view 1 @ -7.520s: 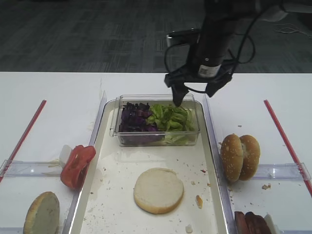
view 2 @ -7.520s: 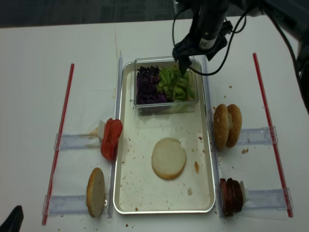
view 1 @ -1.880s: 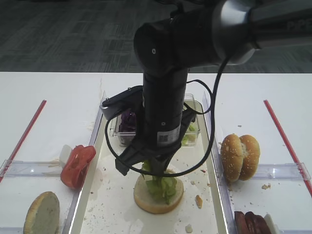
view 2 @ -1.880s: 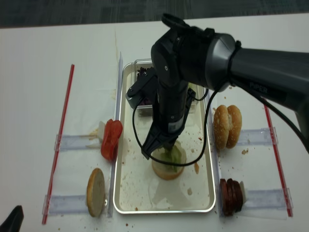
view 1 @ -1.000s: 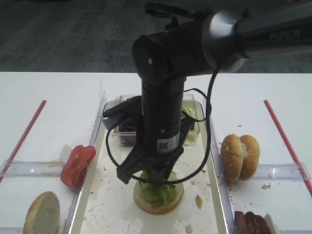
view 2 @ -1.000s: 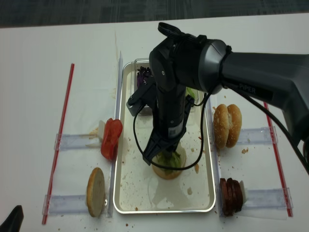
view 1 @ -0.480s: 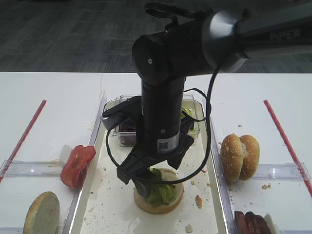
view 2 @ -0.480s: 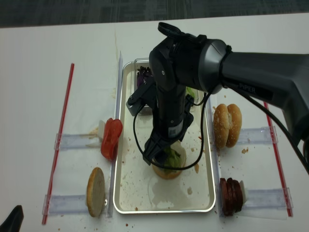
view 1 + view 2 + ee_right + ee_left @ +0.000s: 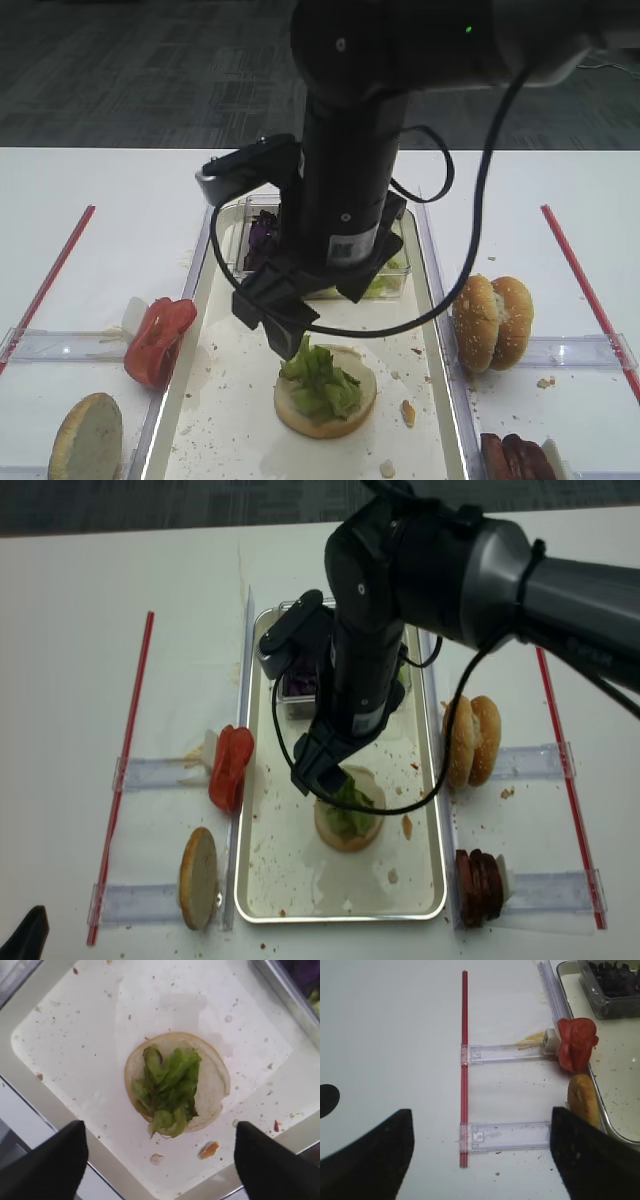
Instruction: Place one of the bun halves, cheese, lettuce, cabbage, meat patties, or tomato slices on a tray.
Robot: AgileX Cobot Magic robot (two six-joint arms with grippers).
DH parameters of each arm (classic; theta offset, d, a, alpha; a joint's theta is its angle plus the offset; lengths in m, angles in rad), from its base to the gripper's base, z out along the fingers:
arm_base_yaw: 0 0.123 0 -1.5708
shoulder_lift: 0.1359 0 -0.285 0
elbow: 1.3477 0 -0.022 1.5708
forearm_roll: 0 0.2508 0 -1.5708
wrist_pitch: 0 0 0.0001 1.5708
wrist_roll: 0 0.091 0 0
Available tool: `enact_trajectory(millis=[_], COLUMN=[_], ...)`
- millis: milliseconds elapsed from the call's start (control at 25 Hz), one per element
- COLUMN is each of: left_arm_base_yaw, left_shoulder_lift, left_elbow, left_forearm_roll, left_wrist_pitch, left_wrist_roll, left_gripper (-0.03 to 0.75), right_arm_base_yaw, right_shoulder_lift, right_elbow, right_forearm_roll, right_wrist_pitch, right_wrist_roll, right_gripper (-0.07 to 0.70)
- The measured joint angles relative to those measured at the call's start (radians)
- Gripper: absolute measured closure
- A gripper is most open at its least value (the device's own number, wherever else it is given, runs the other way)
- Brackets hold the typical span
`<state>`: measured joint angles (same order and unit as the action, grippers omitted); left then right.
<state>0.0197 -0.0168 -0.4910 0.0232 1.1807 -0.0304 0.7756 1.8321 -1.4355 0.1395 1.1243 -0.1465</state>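
A bun half lies cut face up on the white tray with a clump of lettuce on top. My right gripper hangs open just above it, holding nothing. In the right wrist view the lettuce sits on the bun half between the spread fingers. My left gripper is open over bare table left of the tray. Tomato slices, another bun half, two seeded bun halves and meat patties flank the tray. Cheese is out of view.
A clear plastic box at the tray's far end holds purple cabbage and more lettuce. Red strips and clear holders lie on both sides of the tray. Crumbs dot the tray.
The right gripper opened, left the lettuce on the bun half and rose above it. The left gripper has not moved.
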Motion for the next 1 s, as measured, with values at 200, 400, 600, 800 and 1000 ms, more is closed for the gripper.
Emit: enact_trajectory(millis=[200, 400, 600, 800, 1000], left_arm_base_yaw=[0.0, 0.0, 0.0, 0.0, 0.0], left_shoulder_lift=[0.0, 0.0, 0.0, 0.0, 0.0], left_elbow=[0.0, 0.0, 0.0, 0.0, 0.0], left_forearm_roll=[0.0, 0.0, 0.0, 0.0, 0.0], left_wrist_pitch=[0.0, 0.0, 0.0, 0.0, 0.0], left_wrist_roll=[0.0, 0.0, 0.0, 0.0, 0.0], left_gripper=[0.165, 0.165, 0.165, 0.165, 0.165], right_arm_base_yaw=[0.0, -0.027, -0.16, -0.383, -0.592], right_shoulder_lift=[-0.022, -0.022, -0.022, -0.022, -0.022], right_elbow=[0.0, 0.0, 0.0, 0.0, 0.0], right_forearm_roll=[-0.015, -0.027, -0.032, -0.042, -0.044], right_wrist_pitch=[0.004, 0.0, -0.002, -0.002, 0.004], right_wrist_roll=[0.002, 0.026, 0.03, 0.034, 0.043], right_gripper=[0.005, 0.005, 0.005, 0.005, 0.005])
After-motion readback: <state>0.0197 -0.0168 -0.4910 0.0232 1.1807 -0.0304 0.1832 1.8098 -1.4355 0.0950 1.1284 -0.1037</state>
